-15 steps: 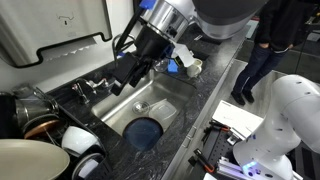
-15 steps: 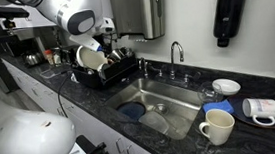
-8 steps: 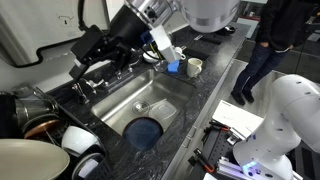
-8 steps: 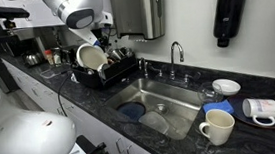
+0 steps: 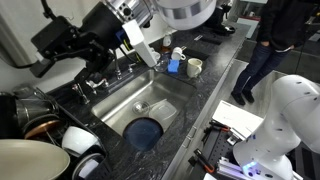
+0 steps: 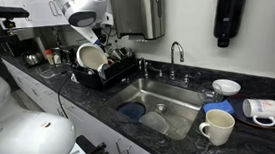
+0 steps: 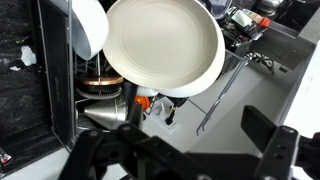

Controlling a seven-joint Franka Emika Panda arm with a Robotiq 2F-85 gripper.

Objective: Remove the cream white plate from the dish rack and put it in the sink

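The cream white plate (image 7: 165, 45) stands tilted in the black wire dish rack (image 6: 112, 71) and fills the top of the wrist view. It also shows in both exterior views (image 6: 91, 57) (image 5: 28, 160). My gripper (image 7: 190, 150) is open and empty, its dark fingers (image 7: 270, 140) spread at the bottom of the wrist view, apart from the plate. In an exterior view the gripper (image 6: 98, 32) hangs just above the rack. The steel sink (image 6: 169, 96) lies beside the rack, with a dark blue plate (image 5: 145, 131) on its floor.
A white bowl (image 7: 88, 25) and a copper pot (image 7: 98, 85) sit in the rack beside the plate. The faucet (image 6: 175, 52) stands behind the sink. Mugs (image 6: 217, 127) and a bowl (image 6: 226, 85) stand on the counter. A person (image 5: 268, 45) stands at the counter's end.
My arm has risen a little and turned above the dish rack. The gripper now sits over the rack, facing the cream plate. Nothing has been grasped.
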